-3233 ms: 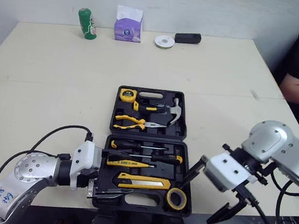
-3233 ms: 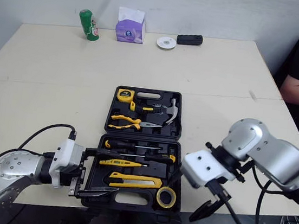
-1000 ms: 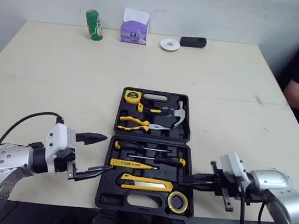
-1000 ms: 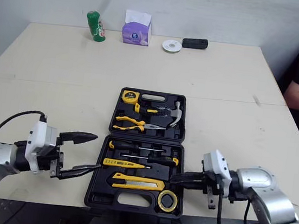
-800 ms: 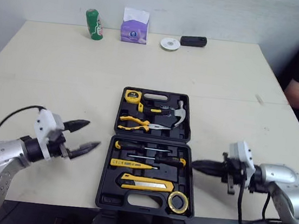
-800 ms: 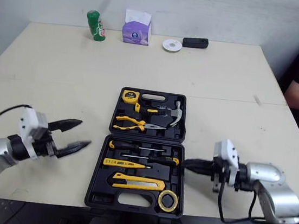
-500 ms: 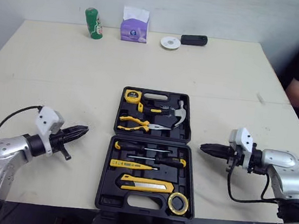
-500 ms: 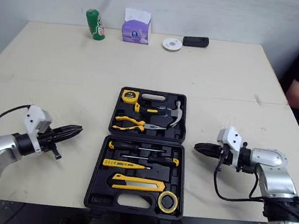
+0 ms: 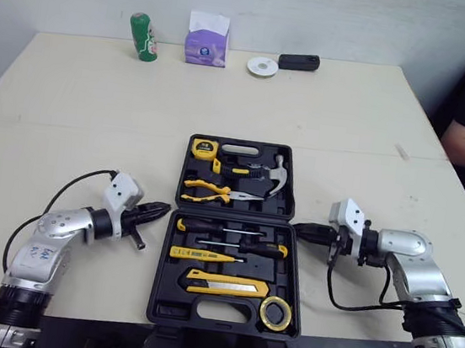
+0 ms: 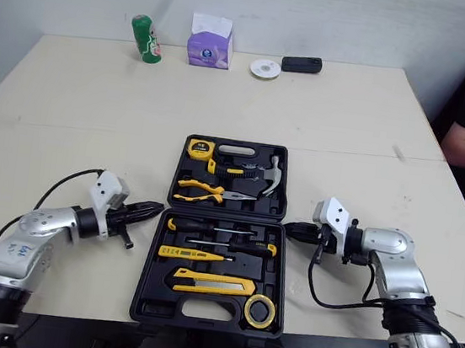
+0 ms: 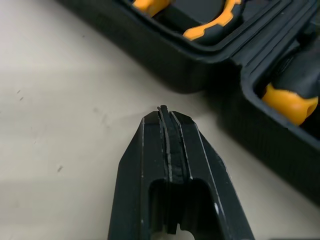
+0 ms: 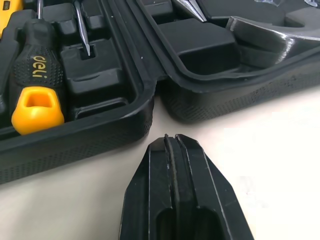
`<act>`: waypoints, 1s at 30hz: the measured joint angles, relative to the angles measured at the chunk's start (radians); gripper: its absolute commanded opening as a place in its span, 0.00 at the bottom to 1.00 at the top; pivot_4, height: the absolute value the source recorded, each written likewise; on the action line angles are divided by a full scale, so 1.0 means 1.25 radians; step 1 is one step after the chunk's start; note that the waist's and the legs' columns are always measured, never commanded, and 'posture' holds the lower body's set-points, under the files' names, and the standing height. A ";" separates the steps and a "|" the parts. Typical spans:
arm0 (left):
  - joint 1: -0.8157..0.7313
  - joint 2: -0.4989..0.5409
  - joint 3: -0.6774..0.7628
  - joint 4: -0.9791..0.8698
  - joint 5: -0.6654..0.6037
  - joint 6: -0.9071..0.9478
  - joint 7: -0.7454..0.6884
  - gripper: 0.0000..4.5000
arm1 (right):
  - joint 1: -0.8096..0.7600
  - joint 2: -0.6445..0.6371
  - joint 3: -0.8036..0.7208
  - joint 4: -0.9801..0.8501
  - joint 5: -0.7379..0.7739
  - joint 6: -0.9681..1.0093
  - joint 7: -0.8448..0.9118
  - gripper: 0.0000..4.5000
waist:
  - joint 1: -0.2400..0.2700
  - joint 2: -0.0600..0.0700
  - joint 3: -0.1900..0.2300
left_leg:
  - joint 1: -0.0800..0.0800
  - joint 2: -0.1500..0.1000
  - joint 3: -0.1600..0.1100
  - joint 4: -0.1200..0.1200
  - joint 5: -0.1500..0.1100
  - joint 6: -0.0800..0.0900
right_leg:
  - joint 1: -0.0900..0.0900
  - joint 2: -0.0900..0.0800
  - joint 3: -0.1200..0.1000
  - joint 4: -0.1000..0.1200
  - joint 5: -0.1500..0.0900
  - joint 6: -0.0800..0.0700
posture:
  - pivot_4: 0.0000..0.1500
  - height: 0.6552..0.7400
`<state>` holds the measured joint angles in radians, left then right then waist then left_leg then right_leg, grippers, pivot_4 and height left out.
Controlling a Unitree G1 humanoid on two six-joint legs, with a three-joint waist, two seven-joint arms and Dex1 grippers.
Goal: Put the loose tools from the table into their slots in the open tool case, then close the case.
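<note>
The open tool case (image 9: 219,315) lies flat on the table (image 9: 96,106), with tools (image 9: 227,286) seated in its slots. The left gripper (image 9: 160,211) and right gripper (image 9: 300,228) sit low at either end of the hinge line. Both are pinched together on nothing, their tips just beside the case walls, possibly touching.

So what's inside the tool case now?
The tool case holds a tape measure, pliers and hammer in the far half; screwdrivers, a knife and a tape roll in the near half. Slot floors under them are covered.
</note>
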<state>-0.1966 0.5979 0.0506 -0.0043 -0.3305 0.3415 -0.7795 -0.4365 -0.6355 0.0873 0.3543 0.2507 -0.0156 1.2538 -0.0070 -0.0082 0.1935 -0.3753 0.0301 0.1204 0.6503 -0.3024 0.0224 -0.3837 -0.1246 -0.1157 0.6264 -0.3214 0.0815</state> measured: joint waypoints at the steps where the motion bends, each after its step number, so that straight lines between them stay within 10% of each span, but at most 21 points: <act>1: -0.010 -0.006 -0.006 0.010 0.006 -0.008 0.000 0.01 | -0.007 0.005 0.003 0.005 -0.006 -0.001 0.000 0.00 | 0.000 0.000 0.000 | 0.000 0.000 0.000 0.000 0.000 0.000 | 0.000 0.000 0.000 0.000 0.000 0.000 | 1.00 1.00; 30: -0.039 -0.039 0.022 0.050 0.048 -0.027 0.045 0.01 | -0.245 0.082 0.035 0.288 -0.127 -0.097 0.028 0.00 | -0.018 0.000 0.000 | 0.001 0.000 0.000 0.000 0.001 0.000 | 0.000 0.000 0.000 0.001 0.000 0.000 | 1.00 1.00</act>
<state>-0.2459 0.5490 0.0775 0.0576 -0.2710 0.3074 -0.7238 -0.7424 -0.5325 0.1309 0.7146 0.0923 -0.1368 1.2884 -0.0299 -0.0082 0.1935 -0.3746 0.0298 0.1204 0.6506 -0.3007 0.0225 -0.3836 -0.1249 -0.1156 0.6282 -0.3213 0.0815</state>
